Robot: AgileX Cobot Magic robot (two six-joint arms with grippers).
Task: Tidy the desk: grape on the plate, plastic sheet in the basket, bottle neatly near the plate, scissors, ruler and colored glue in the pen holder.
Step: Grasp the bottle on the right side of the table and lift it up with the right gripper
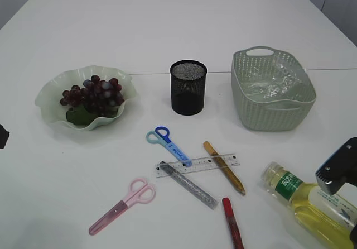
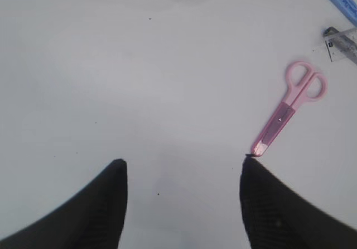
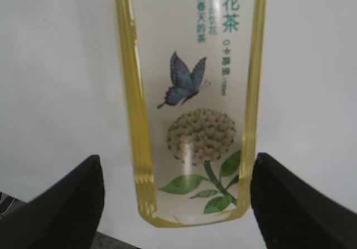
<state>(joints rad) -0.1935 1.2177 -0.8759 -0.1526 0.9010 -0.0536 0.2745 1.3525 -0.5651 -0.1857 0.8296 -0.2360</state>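
Looks like a lab test bench staged as an office desk from my end: plain white table, bare pale panelled wall behind it. Props laid out on it: mesh pen holder, ruler, pink scissors, woven basket, plate of grapes.

Dark purple grapes are sitting on a pale green plate. A black mesh pen holder and a sage woven-pattern basket are standing on the white table. The pink scissors and blue scissors are lying beside silver, gold and red glue. The yellow-tinted bottle is showing a blue butterfly.
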